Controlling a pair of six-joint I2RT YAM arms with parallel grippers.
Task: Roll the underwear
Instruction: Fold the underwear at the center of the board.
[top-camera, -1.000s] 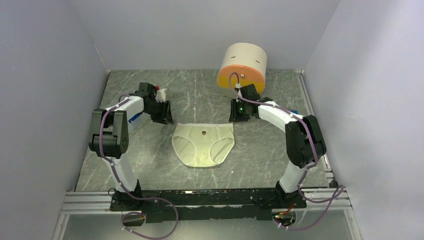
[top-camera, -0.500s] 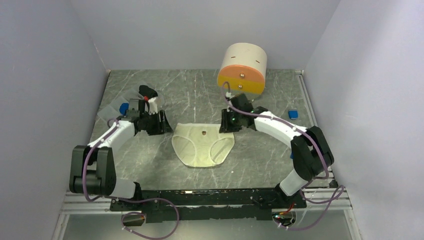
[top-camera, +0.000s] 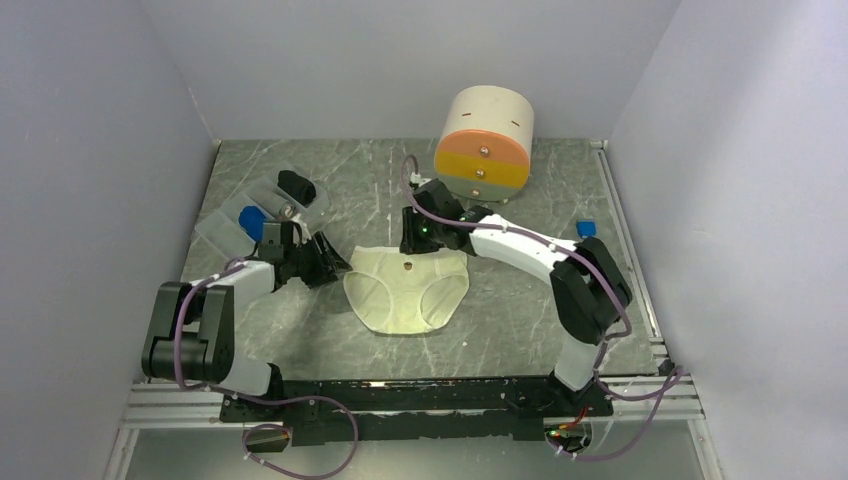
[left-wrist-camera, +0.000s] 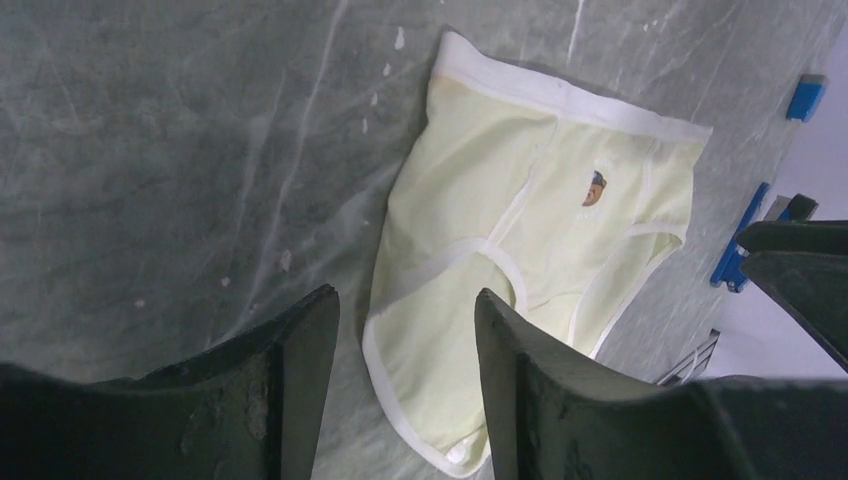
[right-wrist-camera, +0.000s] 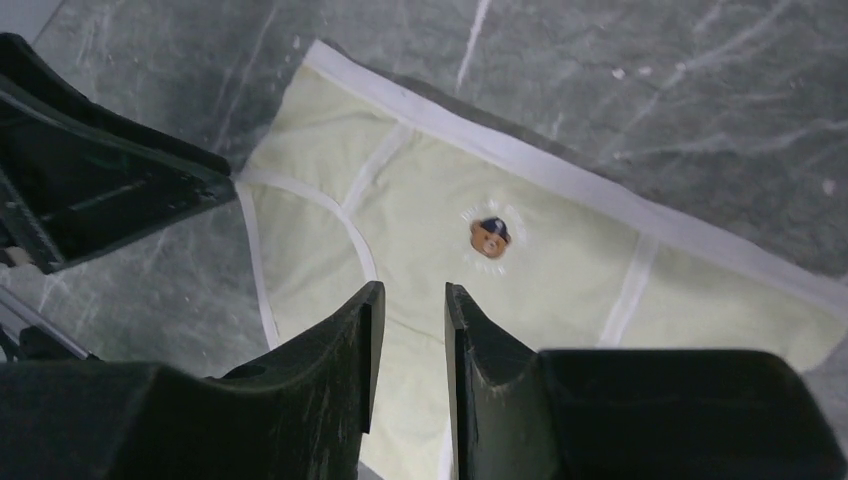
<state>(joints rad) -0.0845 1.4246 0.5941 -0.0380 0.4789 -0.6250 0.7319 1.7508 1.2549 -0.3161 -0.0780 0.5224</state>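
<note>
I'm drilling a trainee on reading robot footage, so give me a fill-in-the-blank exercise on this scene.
1. The underwear lies ____ on the table, not yet rolled.
2. The emblem near its waistband shows a ____.
3. The left gripper and the right gripper both grip ____.
Missing words: flat; bear; nothing.

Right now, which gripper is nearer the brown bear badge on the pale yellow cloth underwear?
Right. The right gripper hangs close by the brown bear badge, at the waistband; the left gripper sits off the pale yellow underwear's left edge.
</note>
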